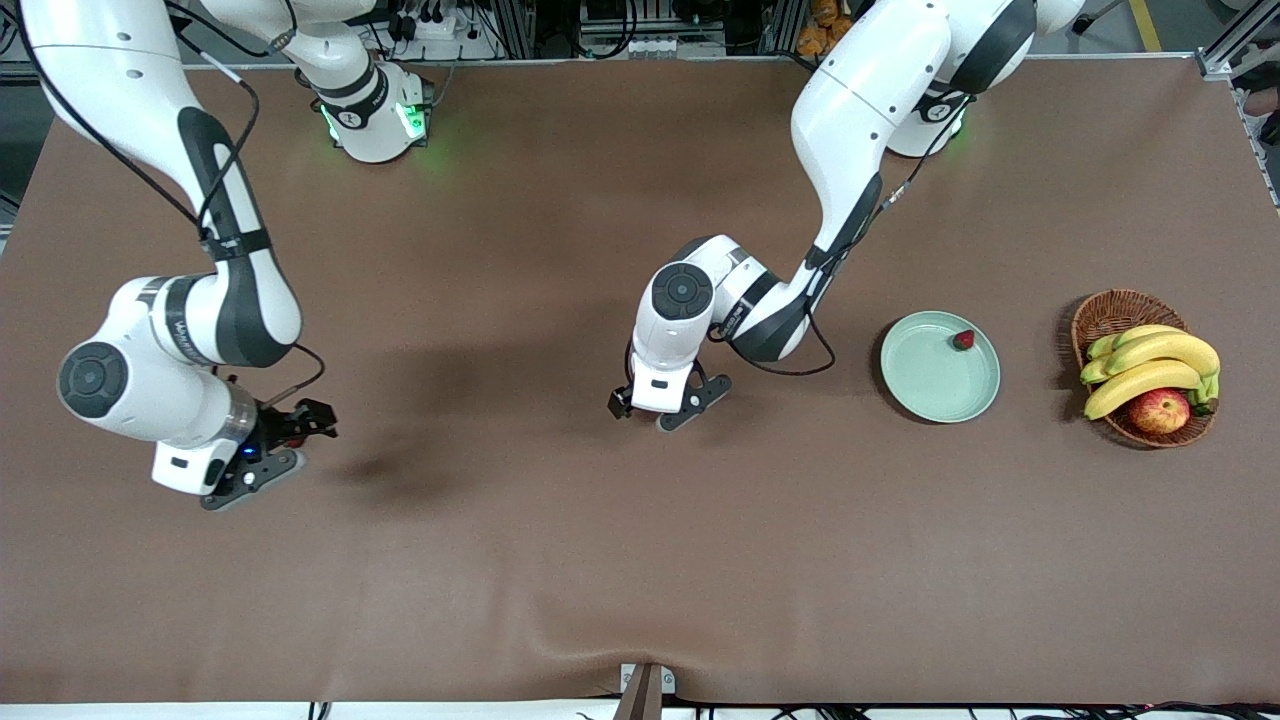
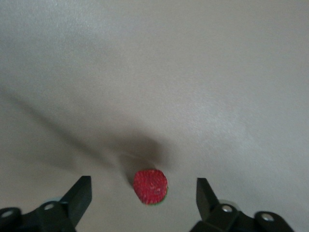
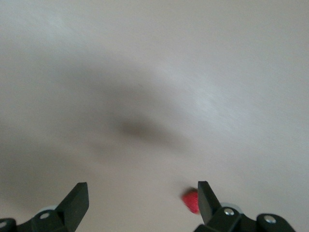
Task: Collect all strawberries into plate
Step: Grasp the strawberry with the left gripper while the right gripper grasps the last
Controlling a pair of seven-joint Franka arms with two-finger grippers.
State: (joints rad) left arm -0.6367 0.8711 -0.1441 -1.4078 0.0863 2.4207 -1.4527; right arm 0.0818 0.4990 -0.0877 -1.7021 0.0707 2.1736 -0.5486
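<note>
The pale green plate (image 1: 925,385) lies toward the left arm's end of the table, with one small red strawberry (image 1: 963,340) by its rim. My left gripper (image 1: 657,408) is low over the table's middle. In the left wrist view a second strawberry (image 2: 150,186) lies on the cloth between the open fingers (image 2: 79,195) of the left gripper (image 2: 143,194), touching neither. My right gripper (image 1: 280,450) is well above the cloth toward the right arm's end and stands open (image 3: 142,199). A third strawberry (image 3: 191,200) lies below, toward one of its fingers (image 3: 206,200).
A brown wicker basket (image 1: 1105,315) with bananas (image 1: 1150,365) and a red-yellow apple (image 1: 1160,410) stands beside the plate, at the left arm's end. Brown cloth covers the table.
</note>
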